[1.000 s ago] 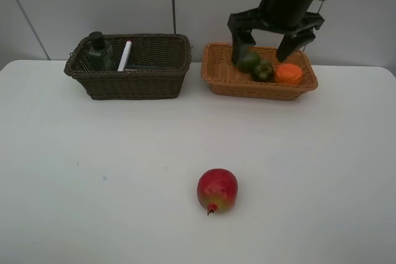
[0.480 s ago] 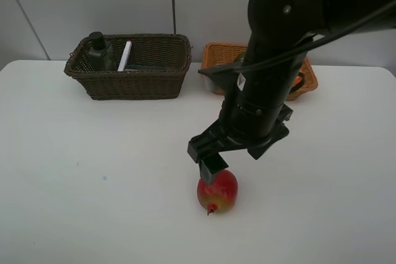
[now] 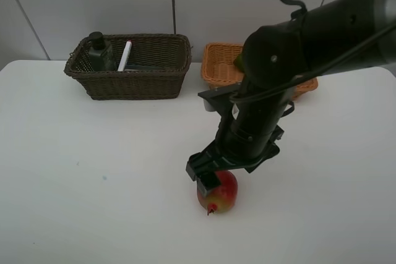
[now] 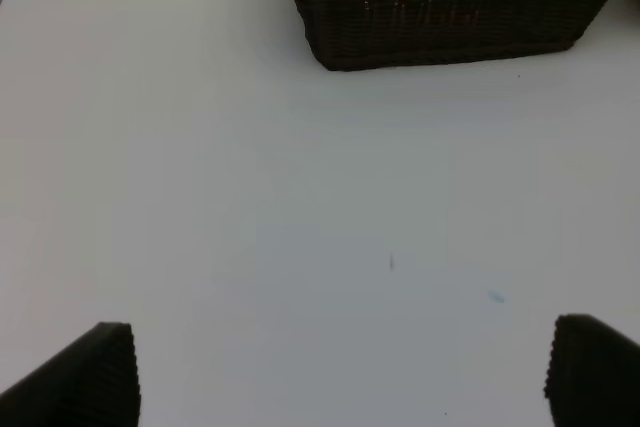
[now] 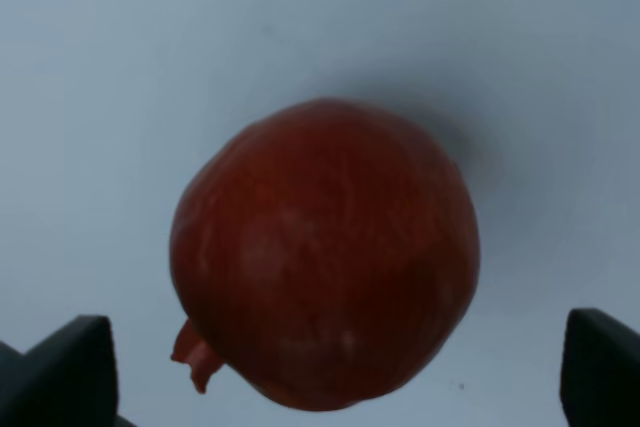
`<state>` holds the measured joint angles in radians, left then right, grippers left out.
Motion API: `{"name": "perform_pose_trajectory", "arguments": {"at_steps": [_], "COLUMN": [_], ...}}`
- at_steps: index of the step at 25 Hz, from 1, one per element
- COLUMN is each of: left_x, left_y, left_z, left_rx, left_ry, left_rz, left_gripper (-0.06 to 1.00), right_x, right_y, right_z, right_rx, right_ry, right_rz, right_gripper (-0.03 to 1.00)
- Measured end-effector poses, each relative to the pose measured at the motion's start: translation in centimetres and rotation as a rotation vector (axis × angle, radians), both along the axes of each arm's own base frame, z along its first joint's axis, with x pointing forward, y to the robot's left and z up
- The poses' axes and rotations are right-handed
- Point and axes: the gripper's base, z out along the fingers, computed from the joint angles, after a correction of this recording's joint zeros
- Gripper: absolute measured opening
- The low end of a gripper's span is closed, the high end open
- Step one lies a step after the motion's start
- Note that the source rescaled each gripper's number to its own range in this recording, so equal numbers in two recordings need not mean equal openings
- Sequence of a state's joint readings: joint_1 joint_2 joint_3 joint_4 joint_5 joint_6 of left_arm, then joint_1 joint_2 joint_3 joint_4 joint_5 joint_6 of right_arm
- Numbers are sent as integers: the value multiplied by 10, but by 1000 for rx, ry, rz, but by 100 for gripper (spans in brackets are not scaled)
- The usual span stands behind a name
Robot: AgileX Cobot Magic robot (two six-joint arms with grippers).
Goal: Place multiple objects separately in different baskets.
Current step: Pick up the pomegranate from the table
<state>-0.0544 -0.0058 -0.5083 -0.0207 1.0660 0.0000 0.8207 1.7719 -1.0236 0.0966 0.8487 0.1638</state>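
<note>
Table [image 3: 93, 202]: white and bare around the near middle, where my work is.
Dark basket [image 3: 133, 78]: far left; I see the pump bottle [image 3: 98, 51] and marker [image 3: 125, 55] in it. Nothing more for me there.
Tan basket [image 3: 219, 75]: far, right of the dark one, mostly hidden behind my right arm. I take it as the drop for the fruit, so I will need a clear lift up and back to it.
Right arm [image 3: 291, 47]: reaches from the far right down to the near middle and blocks the high view of the grasp.
Pomegranate [image 5: 325, 252]: on the table, near middle, its little crown pointing near-left. In the wrist view it sits between my fingertips, a bit toward one side.
Right gripper [image 5: 340, 377]: spread wide, both tips apart from the fruit's skin, nothing held. It looks low over the fruit, though I cannot tell from here whether the tips have reached its widest part.
Doing it well: centre the fruit between the fingers first, come down until the pads sit at or just under the broadest girth, then close slowly. It is round and smooth, so a high or lopsided pinch could squirt it out and roll it. Keep off the crown. Lift straight up before swinging far.
Left gripper [image 4: 340, 377]: open and empty over bare table on the left, well short of the dark basket; best left parked.
</note>
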Motion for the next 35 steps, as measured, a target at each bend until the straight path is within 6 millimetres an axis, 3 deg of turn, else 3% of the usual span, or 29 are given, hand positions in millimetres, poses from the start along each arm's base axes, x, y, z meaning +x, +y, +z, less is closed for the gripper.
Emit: {"name": "perform_pose_trajectory", "arguments": {"at_steps": [12,29,31,35], "left_x": [0,0,0,0], "left_y": [0,0,0,0], "left_z": [0,0,0,0], "left_rx": [0,0,0,-1], "left_ry": [0,0,0,0], "left_rz": [0,0,0,-1], "left_gripper": [100,100,100,100], "right_x": [2,3,3,2], "right_y": [4,10,11,12], "right_z": [-20,-67,-67,-68], "right_rx": [-12,-49,-47,-36], "right_ry": [30,114,118,127], "right_rz": [-11,26,37,42], "right_gripper": [94,94,85,47]}}
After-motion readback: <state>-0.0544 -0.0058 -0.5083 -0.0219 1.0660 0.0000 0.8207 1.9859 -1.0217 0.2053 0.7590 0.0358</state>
